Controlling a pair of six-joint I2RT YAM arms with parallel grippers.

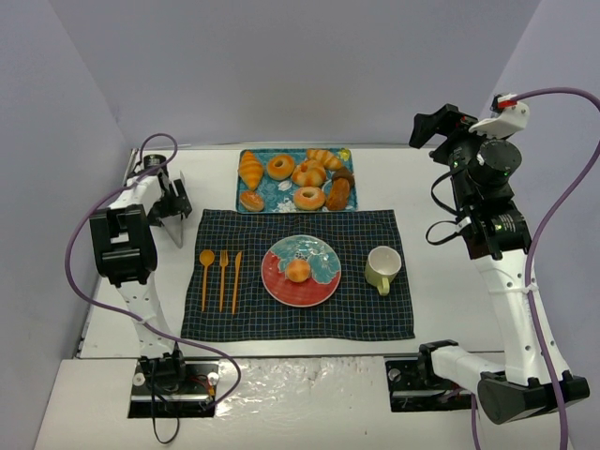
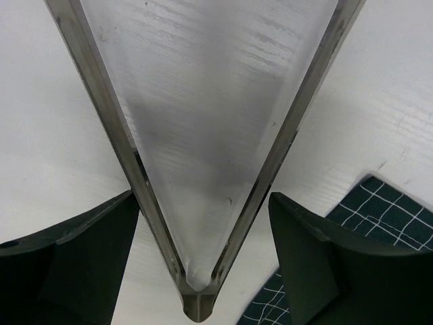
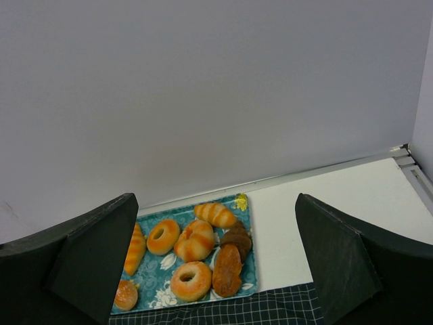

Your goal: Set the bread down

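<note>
The bread (image 1: 298,271) sits on the plate (image 1: 281,292), at about its middle. The plate is red with a blue patch and lies at the centre of a dark checked placemat (image 1: 375,314) on the white table (image 1: 422,197). Left of the plate an orange spoon (image 1: 206,272), fork (image 1: 223,277) and knife (image 1: 236,279) lie side by side on the mat. To the right of the plate stands a pale cup (image 1: 382,267) with its handle turned toward the near edge.

Beyond the far edge of the mat is a blue flowered tray (image 1: 292,151) of pastries. A croissant (image 1: 250,170) lies at its left end, with ring doughnuts (image 1: 280,167) beside it.

The left gripper (image 1: 172,202) is low over the table, just off the far left corner of the mat. Its fingers (image 2: 101,237) rest against the outer sides of a pair of metal tongs (image 2: 101,115) near the hinge. The tongs are spread wide, with nothing between their arms (only bare table shows through).

The right gripper (image 1: 433,127) is raised at the far right, well apart from the plate. In its wrist view the fingers (image 3: 95,250) stand wide apart and hold nothing, and the tray shows between them.
</note>
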